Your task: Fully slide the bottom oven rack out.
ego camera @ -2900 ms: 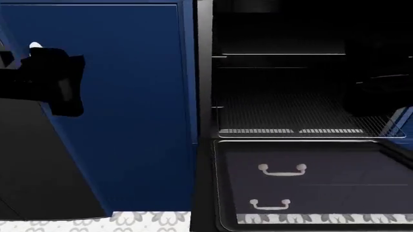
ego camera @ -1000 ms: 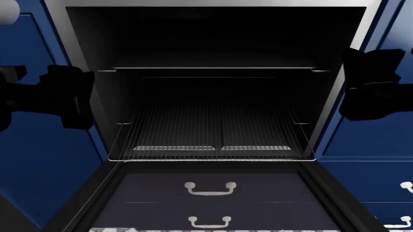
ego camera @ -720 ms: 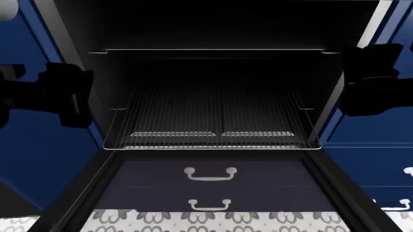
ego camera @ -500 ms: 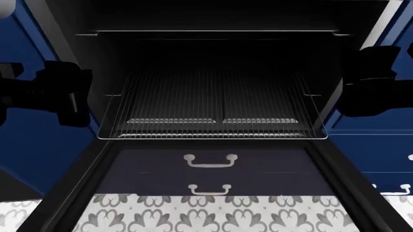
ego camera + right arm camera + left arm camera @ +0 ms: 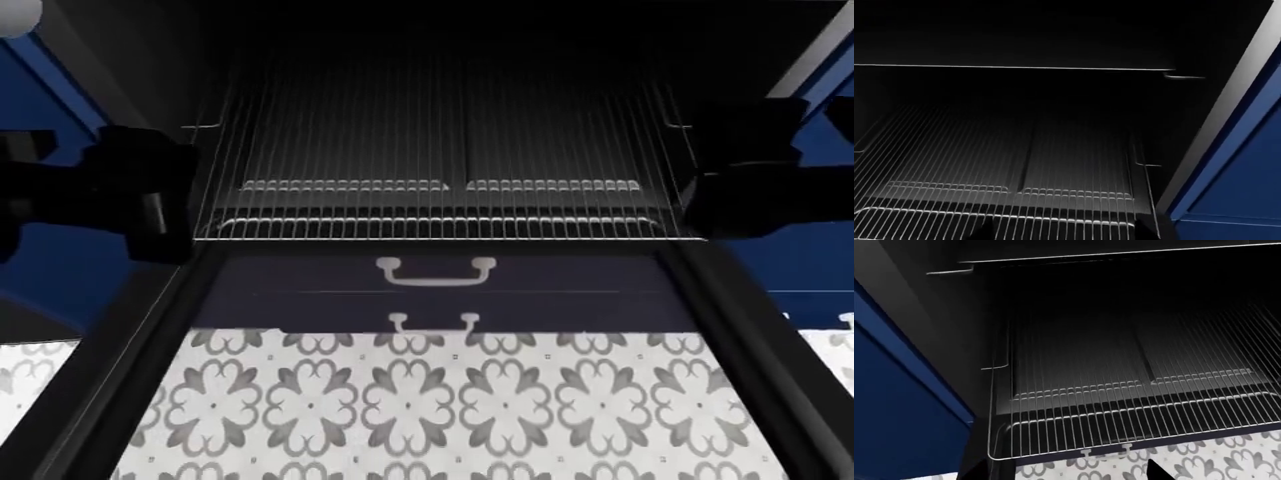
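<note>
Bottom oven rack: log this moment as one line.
bottom oven rack: in oven, ungrasped | door: open | left gripper: beside rack | right gripper: beside rack | jaw state: unclear

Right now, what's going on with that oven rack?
Both pincers off the rack, left, right, flanking the oven. Rack untouched. Door down, nothing blocking.

Both dark grippers are cut off by the head view's side edges, and the oven cavity's top is cropped.

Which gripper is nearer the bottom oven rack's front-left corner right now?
Left. The left gripper hangs just outside that corner of the bottom oven rack, beside its left edge. The right gripper is across the rack, beside its right edge.
</note>
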